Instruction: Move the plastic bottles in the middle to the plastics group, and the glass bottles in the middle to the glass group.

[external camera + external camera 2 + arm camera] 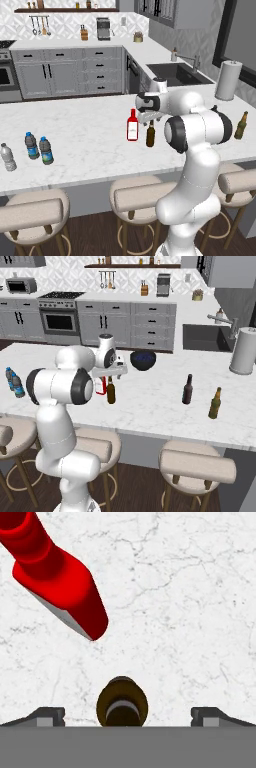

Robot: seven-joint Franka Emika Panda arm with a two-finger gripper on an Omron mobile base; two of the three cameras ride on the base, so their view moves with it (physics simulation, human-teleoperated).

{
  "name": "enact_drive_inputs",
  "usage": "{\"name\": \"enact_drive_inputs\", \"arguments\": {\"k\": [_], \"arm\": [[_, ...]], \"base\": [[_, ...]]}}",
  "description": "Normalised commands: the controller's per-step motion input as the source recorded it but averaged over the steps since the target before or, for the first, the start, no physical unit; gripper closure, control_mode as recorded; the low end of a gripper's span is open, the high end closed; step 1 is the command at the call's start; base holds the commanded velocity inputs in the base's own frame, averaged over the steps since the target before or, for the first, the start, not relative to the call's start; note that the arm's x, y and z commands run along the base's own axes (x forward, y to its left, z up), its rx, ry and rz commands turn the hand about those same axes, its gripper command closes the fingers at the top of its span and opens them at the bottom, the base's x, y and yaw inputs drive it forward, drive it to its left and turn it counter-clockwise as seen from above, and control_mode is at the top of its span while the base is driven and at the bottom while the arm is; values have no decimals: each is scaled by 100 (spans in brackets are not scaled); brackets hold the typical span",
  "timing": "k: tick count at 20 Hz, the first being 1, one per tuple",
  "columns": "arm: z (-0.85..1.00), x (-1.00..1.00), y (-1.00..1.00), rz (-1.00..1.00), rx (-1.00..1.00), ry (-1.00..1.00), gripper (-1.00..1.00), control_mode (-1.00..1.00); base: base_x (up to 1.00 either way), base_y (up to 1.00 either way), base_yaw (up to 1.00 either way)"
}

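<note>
My gripper (pixel 129 714) hangs open straight above the slim brown glass bottle (pixel 122 702), whose top sits between my fingertips (pixel 47 714) without touching them. This bottle (pixel 150 134) stands upright mid-counter, just right of the red glass bottle (pixel 132 125) with its white label. The red bottle (pixel 60 577) lies apart from the fingers. Far left, a blue-capped plastic bottle with a blue-green label (pixel 46 150) stands beside the plastics group: a second blue-capped bottle (pixel 31 145) with a blue-green label and a clear one (pixel 7 156). The glass group, a near-black bottle (pixel 187 389) and an amber-green one (pixel 215 403), stands to the right.
A dark bowl (pixel 143 360) sits behind the brown bottle. A paper towel roll (pixel 227 80) stands at the counter's far right beside the sink (pixel 175 74). Stools (pixel 137 195) line the near edge of the marble counter (pixel 90 130).
</note>
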Motion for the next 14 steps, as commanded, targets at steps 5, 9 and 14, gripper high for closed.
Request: {"name": "enact_drive_inputs", "arguments": {"k": [5,9,14], "arm": [[-4,2,2,0,-2,-1,-100,-100],[-5,-5,8,0,0,0,100,-100],[-11,-1,2,1,0,0,100,-100]], "base": [[0,0,0],[0,0,0],[0,0,0]]}}
